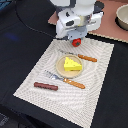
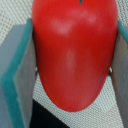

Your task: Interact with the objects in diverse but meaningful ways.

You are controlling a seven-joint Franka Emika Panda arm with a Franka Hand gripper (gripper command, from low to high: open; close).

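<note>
My gripper (image 1: 76, 42) is shut on the red tomato (image 1: 76, 43) at the far edge of the striped placemat (image 1: 35, 75). In the wrist view the tomato (image 2: 75, 52) fills the frame, pressed between the two grey-green pads (image 2: 20, 80). The yellow cheese wedge (image 1: 72, 64) lies on the round tan plate (image 1: 61, 70) in the mat's middle. The brown sausage (image 1: 45, 86) lies near the mat's front, toward the exterior view's left. The grey pot (image 1: 122, 16) stands at the far right. The fish-like piece is out of view.
An orange-handled knife (image 1: 86, 58) lies beyond the plate and an orange-handled fork (image 1: 67, 80) lies in front of it. The pot rests on a tan board (image 1: 107, 27). A black cable (image 1: 30, 25) crosses the dark table.
</note>
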